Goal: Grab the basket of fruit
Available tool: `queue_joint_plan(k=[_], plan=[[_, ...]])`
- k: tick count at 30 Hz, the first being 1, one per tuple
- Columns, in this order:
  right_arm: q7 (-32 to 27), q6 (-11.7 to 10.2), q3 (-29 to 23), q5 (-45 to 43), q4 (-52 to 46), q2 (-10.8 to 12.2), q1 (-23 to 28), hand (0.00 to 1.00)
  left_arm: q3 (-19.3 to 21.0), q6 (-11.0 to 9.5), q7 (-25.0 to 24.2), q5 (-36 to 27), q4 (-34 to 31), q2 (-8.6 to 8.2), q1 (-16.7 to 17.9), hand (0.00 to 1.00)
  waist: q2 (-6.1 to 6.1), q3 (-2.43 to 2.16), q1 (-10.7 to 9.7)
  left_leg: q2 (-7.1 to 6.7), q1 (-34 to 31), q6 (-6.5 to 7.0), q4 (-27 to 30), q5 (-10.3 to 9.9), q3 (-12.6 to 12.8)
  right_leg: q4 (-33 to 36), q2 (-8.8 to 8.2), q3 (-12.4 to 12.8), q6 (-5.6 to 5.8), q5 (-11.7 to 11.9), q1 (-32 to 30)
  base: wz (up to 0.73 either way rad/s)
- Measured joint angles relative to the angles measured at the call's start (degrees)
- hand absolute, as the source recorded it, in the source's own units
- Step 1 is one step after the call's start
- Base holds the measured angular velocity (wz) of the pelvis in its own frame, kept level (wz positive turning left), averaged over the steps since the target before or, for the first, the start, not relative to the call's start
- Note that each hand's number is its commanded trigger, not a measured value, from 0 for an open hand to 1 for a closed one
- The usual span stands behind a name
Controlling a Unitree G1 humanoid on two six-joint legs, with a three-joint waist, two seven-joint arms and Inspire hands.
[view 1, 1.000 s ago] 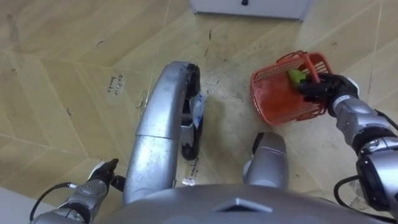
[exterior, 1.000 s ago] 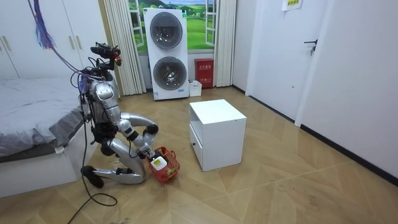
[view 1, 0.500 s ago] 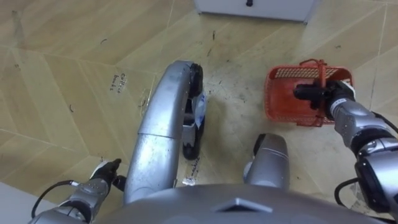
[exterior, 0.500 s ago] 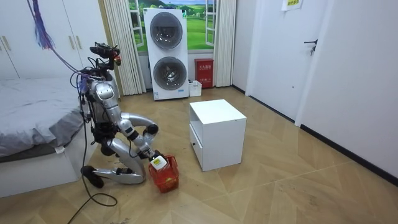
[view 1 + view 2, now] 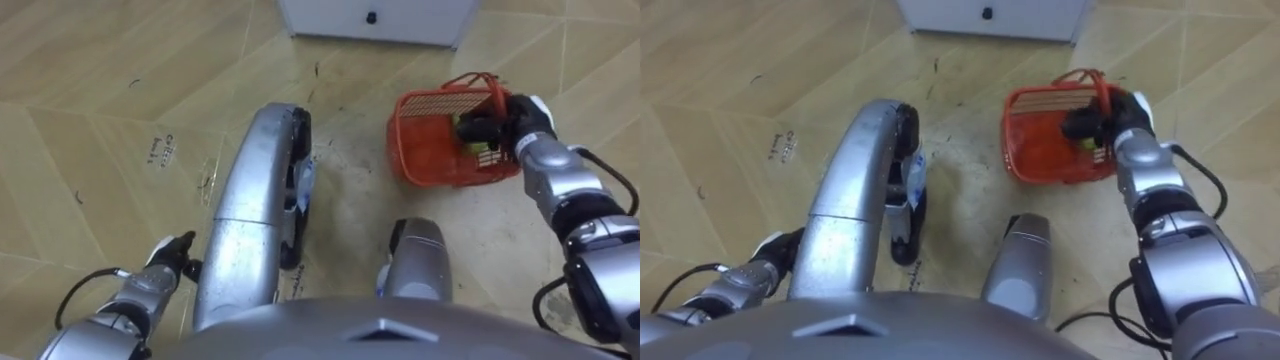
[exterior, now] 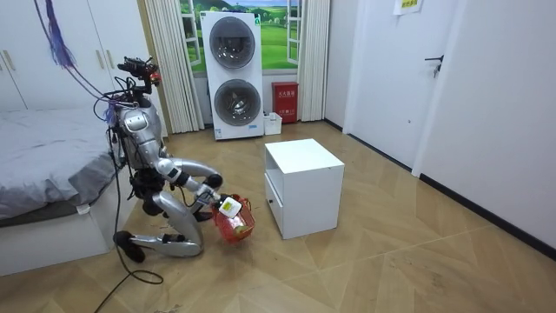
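Observation:
The fruit basket (image 5: 432, 143) is orange-red mesh with a thin hoop handle; it hangs tilted just above the wooden floor, to the right of my knees. A green-yellow fruit (image 5: 480, 150) lies inside, by the rim under my hand. My right hand (image 5: 497, 120) is curled round the handle at the basket's right rim. In the room view I kneel beside the bed with the basket (image 6: 234, 223) held off the floor in front of me. My left hand (image 5: 166, 264) hangs low at the lower left with relaxed fingers, holding nothing.
A white cabinet (image 6: 303, 186) with a drawer stands just past the basket; its front (image 5: 375, 18) shows at the top of the eye view. A bed (image 6: 43, 178) is behind me. Stacked washing machines (image 6: 233, 74) stand at the far wall.
The basket stood on the floor half a second ago; now my right hand has closed on the handle and tilted it. My torso has straightened and the eye view has shifted.

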Motion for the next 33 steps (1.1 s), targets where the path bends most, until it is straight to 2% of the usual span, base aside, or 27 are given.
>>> queue_joint_plan(k=[1, 3, 5, 7, 8, 10, 11, 12, 13, 14, 15, 16, 17, 18, 19, 20, 21, 22, 23, 24, 25, 27, 29, 30, 31, 32, 33], plan=[[-0.2, 0.0, 0.0, -1.2, -2.7, 0.2, 0.1, 1.00, 1.1, 0.0, 0.6, 0.4, -0.2, 0.03, -1.1, 0.00, -0.12, -0.06, -0.4, -0.63, 0.2, 0.13, 0.1, -0.1, -0.4, -0.5, 0.22, -0.3, 0.00, 0.0, 0.7, 0.07], [-0.6, -0.2, 0.0, -2.0, -5.0, 1.0, 0.1, 1.00, 2.0, -0.2, 1.4, 0.4, -1.2, 0.11, -2.2, 0.00, -0.20, -0.11, -0.5, -0.66, 1.1, 0.79, 0.7, -0.4, -0.8, -1.9, 1.26, -0.3, 0.04, 0.0, 2.2, -0.03], [-0.6, -0.2, 0.3, -2.6, -6.0, 1.9, 0.1, 1.00, 2.2, -0.7, 2.2, 0.3, -1.6, 0.12, -3.0, 0.00, -0.46, -0.57, -0.3, -0.19, 2.1, 1.37, 0.6, -0.7, -0.9, -3.9, 2.64, 0.3, 0.11, -0.1, 2.6, -0.19], [-0.6, -0.2, 0.3, -2.6, -6.6, 2.6, -0.1, 1.00, 2.5, -0.9, 2.5, 0.3, -1.7, 0.10, -3.7, 0.00, -0.48, -0.61, 0.1, 0.74, 4.0, 1.70, -0.8, -0.5, -1.1, -8.0, 4.71, 1.6, 0.30, -0.2, 3.1, -0.32], [-0.6, -0.2, 0.3, -2.6, -6.6, 2.8, -0.1, 1.00, 3.0, -0.9, 2.5, 0.3, -1.7, 0.08, -3.6, 0.00, -0.46, -0.61, 0.1, 1.07, 4.6, 1.92, -1.3, -0.4, -1.1, -9.2, 5.11, 1.9, 0.31, -0.2, 3.3, -0.42], [-0.6, -0.2, 0.9, -3.0, -7.2, 3.7, -0.1, 1.00, 4.4, -0.9, 3.0, 0.3, -1.6, 0.07, -2.9, 0.00, -0.47, -0.61, 0.5, 2.69, 6.6, 3.07, -2.9, 0.2, -1.5, -13.7, 6.06, 2.6, 0.31, -0.2, 3.6, -0.64], [-0.6, -0.2, 2.8, -3.1, -8.2, 3.8, 0.0, 1.00, 5.0, -0.8, 3.3, 0.4, -1.6, 0.06, -2.0, 0.00, -0.08, -0.51, 0.7, 4.05, 7.8, 4.52, -3.2, 1.8, -2.2, -17.6, 6.94, 2.7, 0.31, -0.1, 4.5, -0.88], [-0.5, -0.1, 4.4, -4.3, -8.9, 4.5, 0.3, 1.00, 5.8, -0.7, 3.3, 1.0, -0.7, 0.11, -1.1, 0.00, 0.15, -0.28, 1.1, 4.99, 7.2, 5.21, -2.3, 6.1, -1.8, -22.3, 7.78, 2.4, 0.33, -0.1, 7.1, -0.54], [-0.5, 0.4, 4.1, -5.5, -12.1, 3.5, 2.6, 1.00, 6.0, -0.6, 2.9, 2.4, -1.0, -0.05, -1.1, 0.00, -0.92, -0.32, 0.7, 3.01, 6.6, 6.02, -8.9, 5.8, 2.1, -26.6, 7.24, 2.1, 0.36, -0.1, 9.7, 0.07], [-0.5, 0.7, 4.0, -5.6, -13.9, 3.0, 3.6, 1.00, 5.9, -0.7, 2.6, 3.0, -1.8, -0.21, -1.2, 0.00, -0.98, -0.62, 0.1, 2.17, 6.4, 7.03, -15.0, 5.7, 5.5, -28.6, 7.20, 1.9, 0.68, -0.3, 10.6, 0.65], [-0.5, 1.1, 2.9, -5.7, -15.7, 1.6, 4.2, 1.00, 6.1, -0.7, 2.4, 3.3, -2.7, -0.26, -1.3, 0.00, -1.45, -1.35, 0.5, 2.52, 7.2, 10.15, -18.8, 5.6, 7.9, -32.7, 7.50, 2.0, 1.17, -0.3, 11.3, 0.42], [-0.7, 1.7, 1.8, -6.2, -17.1, 2.0, 4.2, 1.00, 6.2, -0.6, 2.7, 3.3, -3.0, -0.58, -1.6, 0.00, -1.09, -1.53, 1.7, 3.32, 8.5, 10.89, -22.4, 5.2, 7.9, -38.9, 8.24, 1.8, 2.01, 0.4, 11.3, 0.05], [-0.7, 2.0, 2.0, -6.7, -18.4, 2.3, 4.2, 1.00, 6.1, -0.5, 3.0, 3.2, -3.3, -0.60, -1.7, 0.00, -1.10, -1.53, 2.2, 3.33, 9.5, 10.69, -25.0, 5.3, 7.6, -42.3, 8.02, 1.6, 1.97, 0.7, 11.2, -0.44], [-0.2, 2.0, 3.0, -7.7, -21.7, 3.0, 4.5, 1.00, 6.3, -0.4, 3.7, 3.1, -3.4, -0.46, -1.2, 0.00, -1.12, -1.53, 2.5, 3.40, 12.4, 10.15, -30.8, 6.6, 7.1, -49.2, 7.01, 0.9, 2.22, 0.8, 11.4, -0.67], [0.1, 0.7, 4.3, -8.1, -23.7, 3.6, 5.5, 1.00, 7.1, -0.2, 4.8, 3.4, -3.1, -0.50, -0.1, 0.00, -1.10, -1.52, 2.6, 3.43, 17.2, 9.52, -36.7, 8.0, 6.9, -55.2, 5.73, -0.3, 2.71, 1.3, 12.2, -0.70], [0.2, 0.1, 5.1, -8.6, -24.7, 3.6, 6.2, 1.00, 7.3, -0.1, 5.3, 3.5, -3.0, -0.43, 0.6, 0.00, -0.95, -1.51, 2.6, 3.43, 19.6, 9.26, -39.5, 8.8, 6.3, -58.4, 5.55, -0.9, 2.50, 1.6, 12.8, -0.74], [0.4, -0.9, 5.8, -9.7, -26.9, 3.6, 8.2, 1.00, 7.6, 0.4, 6.3, 3.7, -2.9, -0.01, 1.8, 0.00, -0.50, -1.47, 2.7, 3.45, 24.4, 8.11, -44.3, 10.2, 4.3, -65.3, 5.36, -2.6, 2.11, 2.3, 13.9, -0.59], [0.6, -1.1, 5.9, -10.2, -28.5, 3.6, 9.4, 1.00, 8.3, 0.5, 6.6, 3.7, -2.9, 0.25, 2.5, 0.00, -0.50, -1.46, 2.7, 3.57, 26.8, 7.64, -46.6, 10.9, 3.6, -68.7, 5.14, -3.8, 1.97, 2.9, 14.2, -0.67], [0.6, -1.4, 5.7, -11.2, -32.2, 3.5, 11.4, 1.00, 9.4, 0.6, 7.2, 3.7, -2.8, 0.79, 3.6, 0.00, -0.58, -1.51, 2.6, 4.05, 30.4, 6.67, -50.6, 12.5, 2.9, -76.1, 4.74, -6.1, 2.02, 4.2, 14.6, -0.42], [0.6, -2.2, 5.5, -11.3, -34.7, 3.4, 12.8, 1.00, 10.4, 0.9, 7.4, 4.2, -3.0, 1.20, 4.2, 0.00, -0.65, -1.52, 1.5, 4.42, 33.6, 5.95, -53.9, 13.6, 2.8, -80.6, 4.95, -8.2, 2.37, 5.4, 15.5, -0.31], [0.6, -2.6, 4.8, -11.3, -36.4, 3.4, 14.1, 1.00, 10.7, 1.3, 7.5, 4.4, -3.1, 1.49, 4.3, 0.00, -1.38, -1.96, 1.6, 4.41, 35.9, 4.99, -57.4, 14.5, 2.9, -84.5, 5.25, -8.7, 2.67, 6.8, 17.5, -0.17], [1.0, -2.6, 4.3, -10.6, -38.1, 3.2, 14.4, 1.00, 10.7, 1.3, 7.8, 4.3, -3.8, 1.33, 4.5, 0.00, -1.56, -2.04, 2.0, 4.88, 37.9, 3.74, -60.9, 15.8, 2.7, -90.3, 6.15, -10.8, 2.69, 7.6, 19.7, -0.22], [1.9, -2.6, 4.0, -10.6, -40.6, 3.2, 15.6, 1.00, 10.7, 1.3, 8.4, 4.3, -4.1, 1.22, 4.5, 0.00, -1.56, -2.06, 1.8, 5.01, 38.7, 2.93, -63.7, 17.7, 1.5, -93.9, 7.11, -11.3, 2.42, 8.6, 20.7, -0.10], [2.8, -2.6, 3.9, -10.6, -42.7, 3.1, 16.9, 1.00, 10.8, 1.4, 8.8, 4.3, -4.1, 1.19, 4.7, 0.00, -1.55, -2.06, 1.8, 4.75, 39.7, 1.63, -65.9, 18.6, -0.6, -93.8, 7.63, -11.6, 2.33, 9.8, 20.3, -0.14], [3.5, -2.5, 4.0, -10.6, -44.5, 3.0, 17.9, 1.00, 11.0, 1.9, 9.3, 4.4, -4.7, 1.06, 5.0, 0.00, -1.30, -1.99, 1.6, 4.24, 40.3, 0.05, -67.8, 19.7, -5.2, -92.4, 7.56, -11.5, 1.90, 9.7, 18.7, -0.36], [3.8, -2.5, 4.2, -10.7, -45.2, 2.9, 17.7, 1.00, 11.9, 2.0, 9.5, 4.4, -5.3, 0.78, 5.6, 0.00, -0.94, -1.74, 2.0, 4.22, 40.3, -0.81, -68.3, 20.2, -7.6, -92.2, 7.45, -11.6, 1.32, 9.1, 16.8, -0.74], [4.1, -2.5, 4.9, -11.3, -47.2, 2.7, 16.9, 1.00, 13.9, 2.0, 9.6, 4.3, -5.7, 0.14, 7.0, 0.00, -0.50, -1.53, 2.1, 4.65, 39.7, -1.81, -67.3, 21.4, -10.2, -95.1, 6.68, -12.2, 1.05, 9.2, 14.3, -0.68]])
